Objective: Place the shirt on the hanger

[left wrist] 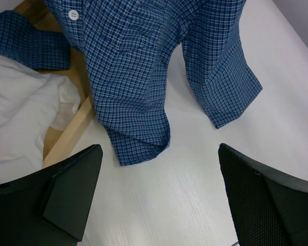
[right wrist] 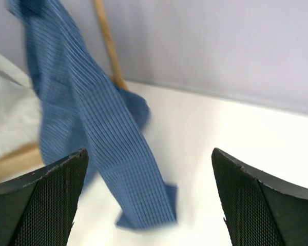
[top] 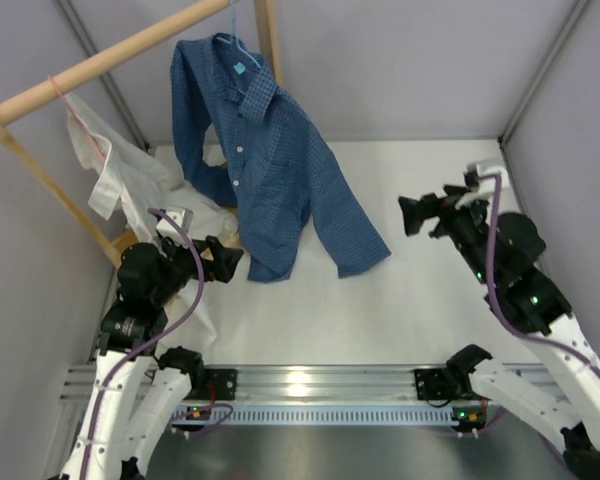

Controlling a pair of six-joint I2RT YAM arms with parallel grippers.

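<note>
The blue checked shirt (top: pixel 265 165) hangs from the light-blue hanger (top: pixel 239 45), whose hook sits over the wooden rail (top: pixel 110 58). Its hem and one sleeve cuff (top: pixel 365 250) trail onto the white table. My left gripper (top: pixel 228 262) is open just left of the hem, touching nothing; in the left wrist view the left gripper (left wrist: pixel 158 152) hovers over bare table below the shirt (left wrist: pixel 138 77). My right gripper (top: pixel 408 217) is open, to the right of the sleeve and apart from it. The right wrist view shows the right gripper (right wrist: pixel 149 151) with nothing between its fingers and the shirt's sleeve (right wrist: pixel 92 133) blurred beyond.
A white garment (top: pixel 120 178) hangs on a pinkish-red hanger (top: pixel 65 95) at the left end of the rail and drapes over the rack's wooden base (left wrist: pixel 66 138). A wooden post (right wrist: pixel 108 46) stands behind the shirt. Grey walls enclose the table (top: pixel 420 300).
</note>
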